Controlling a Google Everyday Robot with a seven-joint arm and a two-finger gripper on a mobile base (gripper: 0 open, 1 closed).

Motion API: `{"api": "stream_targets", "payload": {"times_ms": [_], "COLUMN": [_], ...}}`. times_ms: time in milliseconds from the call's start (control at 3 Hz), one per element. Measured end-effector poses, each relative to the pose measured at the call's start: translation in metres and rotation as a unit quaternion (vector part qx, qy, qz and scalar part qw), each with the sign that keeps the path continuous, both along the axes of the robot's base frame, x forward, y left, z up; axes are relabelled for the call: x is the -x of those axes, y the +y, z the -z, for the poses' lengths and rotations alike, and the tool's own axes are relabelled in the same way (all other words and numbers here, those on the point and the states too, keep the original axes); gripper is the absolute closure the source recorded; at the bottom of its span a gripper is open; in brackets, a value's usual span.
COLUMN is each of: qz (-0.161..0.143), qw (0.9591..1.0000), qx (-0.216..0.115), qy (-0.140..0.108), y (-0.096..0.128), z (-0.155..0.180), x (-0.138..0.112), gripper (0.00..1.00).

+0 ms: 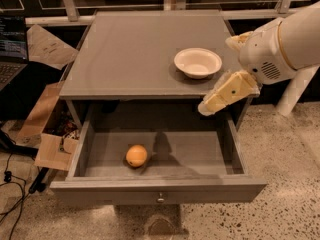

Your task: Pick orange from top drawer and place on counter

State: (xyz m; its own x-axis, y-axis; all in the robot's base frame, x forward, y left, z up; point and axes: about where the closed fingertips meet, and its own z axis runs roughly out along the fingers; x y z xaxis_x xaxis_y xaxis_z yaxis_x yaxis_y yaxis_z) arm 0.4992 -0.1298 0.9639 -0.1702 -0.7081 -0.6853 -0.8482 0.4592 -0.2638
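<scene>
Grey panel and knob front the top drawer (160, 190), nearest and pulled open. Inside, the orange (136, 155) sits left of centre, near the front wall, with bare drawer floor around it. The step in hand looks like the reach: the hand (216, 100) hovers over the drawer's right rear corner, well apart from the fruit and carrying nothing; it is wide open. Next it must go left and down, clearing the counter (130, 59) lip. Farther back, a white bowl (198, 62) sits right, leaving the left open.
</scene>
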Motion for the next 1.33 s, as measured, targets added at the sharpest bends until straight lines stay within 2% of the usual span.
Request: {"api": "stream_targets", "payload": {"times_ms": [333,667,1000,1333], "qz": [0.001,0.016,0.000,-0.019], "qw": [1.0000,0.9995,0.9979,0.9946], "qx": [-0.001,-0.017,-0.045,-0.072], "qy": [0.002,0.021,0.046,0.072], "y": [0.000,0.001,0.031,0.066], "z": [0.002,0.025,0.058,0.091], "x": [0.000,0.002,-0.009,-0.021], "gripper": [0.00,0.00,0.00,0.00]}}
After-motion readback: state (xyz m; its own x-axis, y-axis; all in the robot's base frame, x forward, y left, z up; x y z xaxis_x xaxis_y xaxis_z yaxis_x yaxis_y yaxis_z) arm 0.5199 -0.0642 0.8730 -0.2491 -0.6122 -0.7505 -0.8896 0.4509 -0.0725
